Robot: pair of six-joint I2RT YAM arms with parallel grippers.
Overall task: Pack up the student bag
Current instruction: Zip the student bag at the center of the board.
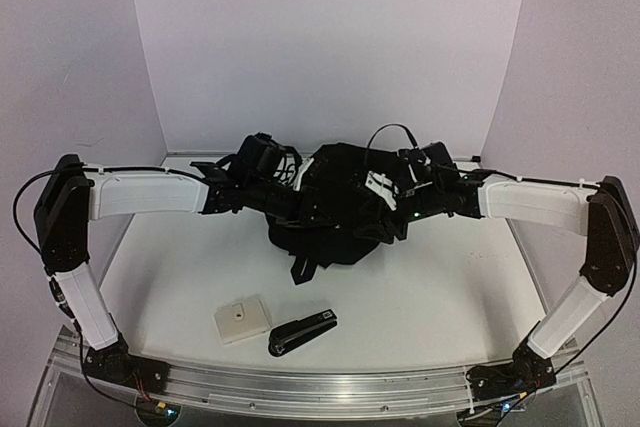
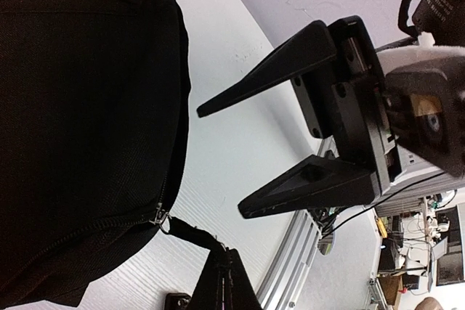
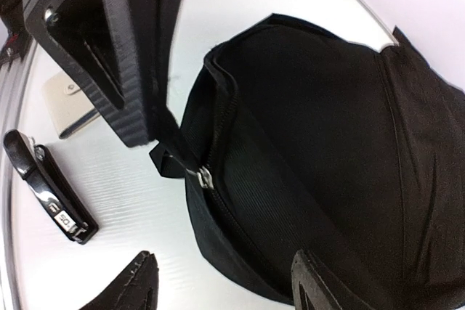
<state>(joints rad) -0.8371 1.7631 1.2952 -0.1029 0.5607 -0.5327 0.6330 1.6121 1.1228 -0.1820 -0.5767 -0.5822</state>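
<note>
Your left gripper [image 3: 142, 117] is squeezed shut on the zipper tab [image 3: 166, 159] of the student bag [image 3: 312, 121]. Hold that pinch tight and pull gently, so the bag's mouth opens wide. Your right gripper [image 2: 221, 161] has its fingers apart and holds nothing. It sits just beside the bag's edge. Past the left fingers, out on the table [image 3: 123, 212], lie the stapler [image 3: 47, 186] and the white box [image 3: 65, 103]. I think the free gripper should fetch one of those next. Don't let the tab slip.
</note>
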